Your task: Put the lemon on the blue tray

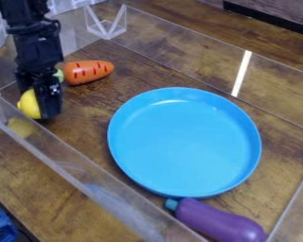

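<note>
A small bright yellow lemon rests low at the table's left side, held between the black fingers of my gripper, which is shut on it and points steeply down. The black arm rises from there toward the top left corner. The blue tray, a large round plate with a shallow rim, lies on the wooden table to the right of the lemon, well apart from the gripper, with nothing on it.
An orange carrot with a green top lies just right of the arm. A purple eggplant lies at the tray's near edge. Clear plastic walls border the wooden table at front and back.
</note>
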Motion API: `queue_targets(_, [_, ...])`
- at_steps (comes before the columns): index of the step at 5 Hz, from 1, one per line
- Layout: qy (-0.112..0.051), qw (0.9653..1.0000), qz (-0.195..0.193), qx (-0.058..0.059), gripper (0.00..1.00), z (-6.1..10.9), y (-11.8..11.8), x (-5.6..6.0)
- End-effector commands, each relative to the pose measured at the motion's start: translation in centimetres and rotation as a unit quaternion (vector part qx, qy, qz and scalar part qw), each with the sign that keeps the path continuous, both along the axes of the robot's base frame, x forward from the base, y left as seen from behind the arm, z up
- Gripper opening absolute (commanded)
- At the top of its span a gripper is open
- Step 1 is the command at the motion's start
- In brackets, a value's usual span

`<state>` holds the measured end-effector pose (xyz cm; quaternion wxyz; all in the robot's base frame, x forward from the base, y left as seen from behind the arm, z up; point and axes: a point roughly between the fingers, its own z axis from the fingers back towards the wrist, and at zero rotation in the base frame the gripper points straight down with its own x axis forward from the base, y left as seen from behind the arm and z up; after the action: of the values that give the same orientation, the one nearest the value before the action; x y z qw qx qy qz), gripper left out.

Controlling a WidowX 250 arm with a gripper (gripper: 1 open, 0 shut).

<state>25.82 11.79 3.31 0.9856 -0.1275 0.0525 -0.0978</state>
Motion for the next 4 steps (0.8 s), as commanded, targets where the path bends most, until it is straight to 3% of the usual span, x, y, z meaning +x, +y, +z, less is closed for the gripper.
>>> queue_targets(1, [-0.040,0.9984,-0.036,0.018,0.00,2.9,-1.9,2.0])
queue_targets(2, [-0.044,0.9965,-0.068,0.023,0.00,4.4,-5.6,3.2])
queue_targets(3, [-0.054,0.9921,-0.108,0.031,0.00,6.5,-10.0,4.7])
queue_targets(4, [-0.062,0.9901,-0.121,0.032,0.00,7.1,-14.3,5.7])
